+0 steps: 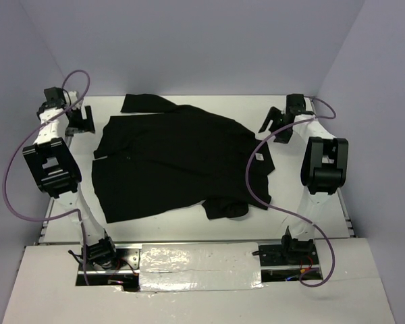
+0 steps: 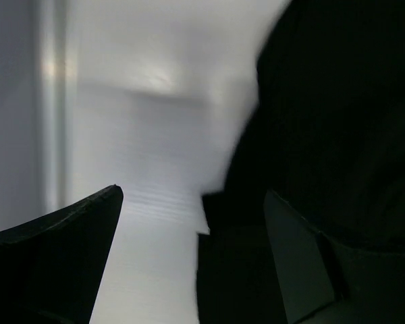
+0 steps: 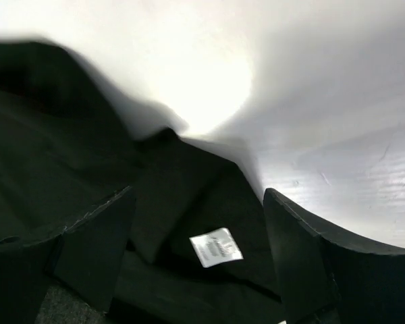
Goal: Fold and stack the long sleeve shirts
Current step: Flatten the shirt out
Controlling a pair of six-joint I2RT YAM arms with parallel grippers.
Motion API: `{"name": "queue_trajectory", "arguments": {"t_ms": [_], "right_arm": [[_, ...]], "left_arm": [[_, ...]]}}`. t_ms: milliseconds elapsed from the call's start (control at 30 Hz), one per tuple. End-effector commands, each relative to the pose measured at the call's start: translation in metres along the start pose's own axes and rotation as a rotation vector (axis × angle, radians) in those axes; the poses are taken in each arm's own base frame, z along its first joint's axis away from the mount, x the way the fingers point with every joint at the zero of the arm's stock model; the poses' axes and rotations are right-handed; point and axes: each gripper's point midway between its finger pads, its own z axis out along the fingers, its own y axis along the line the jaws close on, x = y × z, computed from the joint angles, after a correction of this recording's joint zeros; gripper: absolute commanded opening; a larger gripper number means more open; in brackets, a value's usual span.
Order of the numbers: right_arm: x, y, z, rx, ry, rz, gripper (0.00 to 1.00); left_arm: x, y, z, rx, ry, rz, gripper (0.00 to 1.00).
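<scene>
Shirt (image 1: pixel 169 162) covering table (image 1: pixel 209 101) centre, margins free around it, purple cable (image 1: pixel 247 175) over right side

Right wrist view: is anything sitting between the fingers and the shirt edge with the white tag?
Nothing visible. The right gripper hangs open over the black shirt, its white tag showing in the gap. From the top camera, only that arm's own purple cable loops across the shirt's right edge.
</scene>
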Motion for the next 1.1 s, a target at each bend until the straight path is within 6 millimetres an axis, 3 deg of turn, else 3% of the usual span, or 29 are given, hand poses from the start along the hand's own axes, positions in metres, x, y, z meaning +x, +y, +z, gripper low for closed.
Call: {"name": "queue_trajectory", "arguments": {"t_ms": [0, 200, 267, 300, 333, 367, 400, 433, 467, 500, 533, 600, 633, 767, 833, 900, 933, 1000, 1033, 1067], "right_arm": [[0.030, -0.009, 0.005, 0.009, 0.081, -0.022, 0.83], [0.042, -0.015, 0.027, 0.017, 0.158, 0.002, 0.80], [0.047, -0.014, 0.028, 0.006, 0.167, 0.006, 0.71], [0.047, -0.013, 0.028, -0.005, 0.160, 0.010, 0.66], [0.048, -0.011, 0.026, -0.016, 0.158, 0.009, 0.48], [0.054, -0.011, 0.025, -0.026, 0.172, 0.014, 0.39], [0.052, -0.010, 0.021, -0.031, 0.158, 0.013, 0.16], [0.060, -0.016, 0.020, -0.015, 0.171, 0.026, 0.06], [0.060, -0.023, 0.018, 0.013, 0.154, 0.033, 0.00], [0.052, -0.026, 0.007, 0.024, 0.114, 0.061, 0.00], [0.066, -0.039, 0.003, 0.055, 0.126, 0.091, 0.00], [0.059, -0.050, -0.013, 0.074, 0.063, 0.141, 0.00], [0.074, -0.057, -0.015, 0.090, 0.080, 0.178, 0.00], [0.091, -0.058, -0.024, 0.076, 0.080, 0.185, 0.00], [0.097, -0.057, -0.028, 0.067, 0.087, 0.193, 0.00], [0.098, -0.057, -0.030, 0.072, 0.085, 0.191, 0.00], [0.095, -0.060, -0.032, 0.088, 0.072, 0.189, 0.00], [0.080, -0.056, -0.037, 0.078, 0.034, 0.147, 0.24], [0.071, -0.053, -0.040, 0.076, 0.016, 0.122, 0.34], [0.065, -0.050, -0.043, 0.078, 0.014, 0.096, 0.51]], "left_arm": [[0.060, -0.043, 0.009, 0.157, 0.145, 0.016, 0.99], [0.077, -0.040, 0.038, 0.108, 0.168, 0.050, 0.99], [0.084, -0.039, 0.051, 0.103, 0.186, 0.053, 0.99], [0.087, -0.041, 0.055, 0.109, 0.193, 0.053, 0.92], [0.089, -0.043, 0.056, 0.119, 0.195, 0.047, 0.87], [0.089, -0.046, 0.057, 0.136, 0.192, 0.045, 0.66], [0.092, -0.052, 0.054, 0.172, 0.193, 0.041, 0.51], [0.092, -0.055, 0.052, 0.190, 0.190, 0.040, 0.32], [0.095, -0.057, 0.050, 0.204, 0.199, 0.040, 0.00], [0.098, -0.058, 0.045, 0.211, 0.202, 0.047, 0.00], [0.099, -0.054, 0.041, 0.206, 0.202, 0.045, 0.00], [0.106, -0.048, 0.029, 0.195, 0.206, 0.052, 0.00], [0.106, -0.042, 0.025, 0.181, 0.202, 0.044, 0.00], [0.111, -0.027, 0.001, 0.109, 0.176, 0.068, 0.00], [0.128, -0.031, -0.005, 0.120, 0.196, 0.073, 0.00], [0.134, -0.038, -0.009, 0.146, 0.202, 0.084, 0.00], [0.136, -0.040, -0.011, 0.153, 0.207, 0.091, 0.05], [0.138, -0.044, -0.014, 0.175, 0.206, 0.114, 0.32], [0.136, -0.044, -0.016, 0.181, 0.203, 0.120, 0.51], [0.133, -0.046, -0.016, 0.199, 0.204, 0.130, 0.60]]}}
